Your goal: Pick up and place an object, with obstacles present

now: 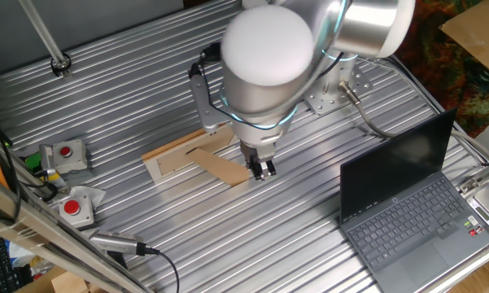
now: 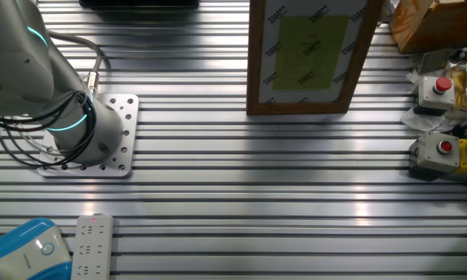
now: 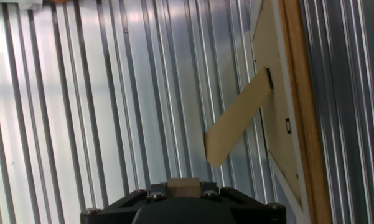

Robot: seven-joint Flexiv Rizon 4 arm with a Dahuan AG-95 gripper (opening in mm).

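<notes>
While the gripper (image 1: 264, 168) hangs high over the ribbed metal table (image 1: 309, 244) at the centre of one fixed view, its fingers are seen pinching a small wooden block (image 3: 183, 186), which shows in the hand view as a pale tan, square-edged piece at the bottom centre, held between the dark finger housings. In the fixed view the block itself is too small to be made out.

Just beside the gripper, to the left in that view, a picture frame (image 1: 179, 153) stands propped up on the table with its back to the camera, and its brown cardboard stand flap (image 1: 224, 168) is splayed outward so that its free end appears close to the fingers. In the hand view the flap (image 3: 239, 117) slants from the frame's pale backing down toward the lower centre, its tip near but apart from the block. The frame's light-wood rim (image 3: 299, 93) runs along the right side of that view.

Open table is offered to the left in the hand view, where only bright grooved aluminium slats are seen. In the fixed view a dark grey open laptop (image 1: 407, 203) occupies the lower right, well apart from the gripper, and two grey boxes with red buttons (image 1: 65, 153) sit at the left edge. The arm's rounded silver housing (image 1: 268, 57) fills the top centre.
</notes>
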